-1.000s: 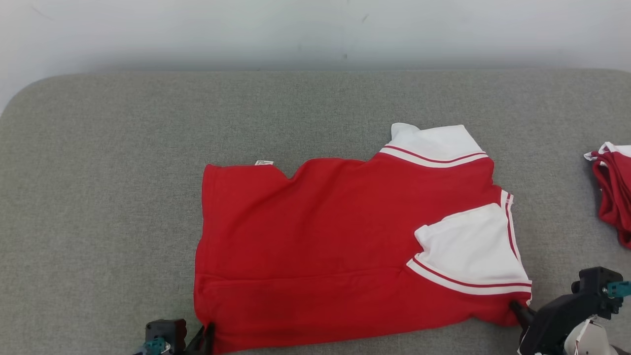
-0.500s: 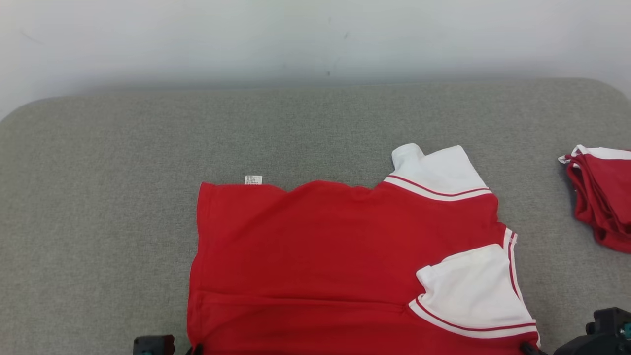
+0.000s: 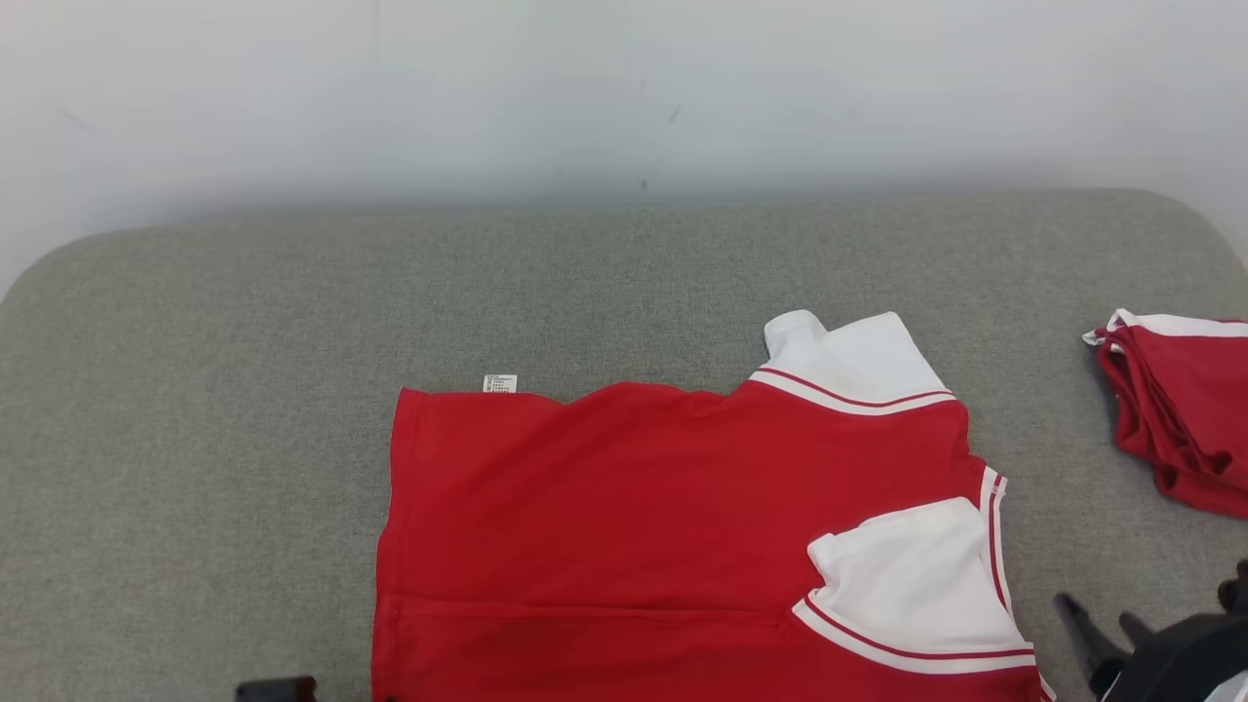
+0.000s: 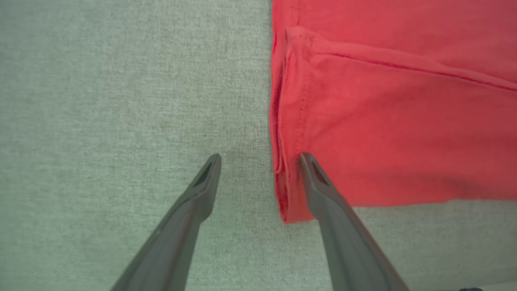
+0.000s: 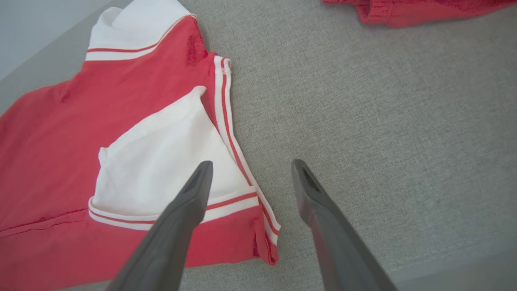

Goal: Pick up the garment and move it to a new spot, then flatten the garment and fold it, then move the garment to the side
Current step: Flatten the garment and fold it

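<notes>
Change since a second ago: both grippers, then seen closed at the near corners of the garment (image 3: 634, 526), are now opened. The head view has also been tilted upward.
Garment: red with white sleeves, lying with its near side and sleeve folded over onto the body, on the grey worktop (image 3: 195, 390) by its near edge, right of centre.
Left gripper (image 4: 260, 157): fingers are spread wide and nothing is held. One finger is seen over the garment's near left hem corner and the other over bare worktop. Whether the cloth is touched cannot be told.
Right gripper (image 5: 251, 163): fingers are spread wide and nothing is gripped. One is seen over the white sleeve (image 5: 161, 161), the other over bare worktop.
Red pile (image 3: 1180, 409): laid at the worktop's right edge, well apart.
</notes>
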`<state>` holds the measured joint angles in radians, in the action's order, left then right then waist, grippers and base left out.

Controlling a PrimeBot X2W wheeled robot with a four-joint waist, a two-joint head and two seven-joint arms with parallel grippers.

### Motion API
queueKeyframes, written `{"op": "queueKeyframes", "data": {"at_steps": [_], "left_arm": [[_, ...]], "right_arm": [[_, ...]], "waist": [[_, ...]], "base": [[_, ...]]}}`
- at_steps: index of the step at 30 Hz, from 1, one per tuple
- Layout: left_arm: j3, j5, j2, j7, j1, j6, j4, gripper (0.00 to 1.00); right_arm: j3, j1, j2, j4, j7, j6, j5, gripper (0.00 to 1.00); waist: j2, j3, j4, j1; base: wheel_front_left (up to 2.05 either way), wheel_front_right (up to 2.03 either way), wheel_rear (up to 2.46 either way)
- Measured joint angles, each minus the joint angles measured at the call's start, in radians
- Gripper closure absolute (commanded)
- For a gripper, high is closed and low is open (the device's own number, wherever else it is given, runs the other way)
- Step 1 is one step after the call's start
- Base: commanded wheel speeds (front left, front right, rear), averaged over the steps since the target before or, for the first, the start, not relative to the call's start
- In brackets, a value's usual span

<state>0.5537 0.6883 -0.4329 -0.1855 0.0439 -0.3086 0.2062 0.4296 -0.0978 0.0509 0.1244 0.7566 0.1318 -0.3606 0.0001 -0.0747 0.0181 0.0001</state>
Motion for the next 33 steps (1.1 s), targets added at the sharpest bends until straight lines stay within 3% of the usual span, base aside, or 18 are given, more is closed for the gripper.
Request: {"op": "queueKeyframes", "data": {"at_steps": [9,22,33], "left_arm": [[-0.061,-0.012,-0.042,0.042,0.134,0.011,-0.016,0.0],[-0.033,-0.059,-0.005,-0.043,0.565,0.107,0.174,0.0],[0.04,-0.103,-0.005,-0.147,0.726,0.17,0.393,0.0]], "right_arm": [[-0.033,0.122,0.006,0.079,-0.011,0.0,0.072,0.0],[-0.24,0.514,0.12,-0.136,-0.106,0.0,0.106,0.0],[-0.369,0.699,0.169,-0.294,-0.163,0.0,0.096,0.0]], "waist": [[0.0,0.002,0.008,0.0],[0.0001,-0.101,0.049,0.0002],[0.0001,-0.187,0.096,0.0001]], "base": [[0.0,0.0,0.0],[0.0,0.0,0.0],[0.0,0.0,0.0]]}}
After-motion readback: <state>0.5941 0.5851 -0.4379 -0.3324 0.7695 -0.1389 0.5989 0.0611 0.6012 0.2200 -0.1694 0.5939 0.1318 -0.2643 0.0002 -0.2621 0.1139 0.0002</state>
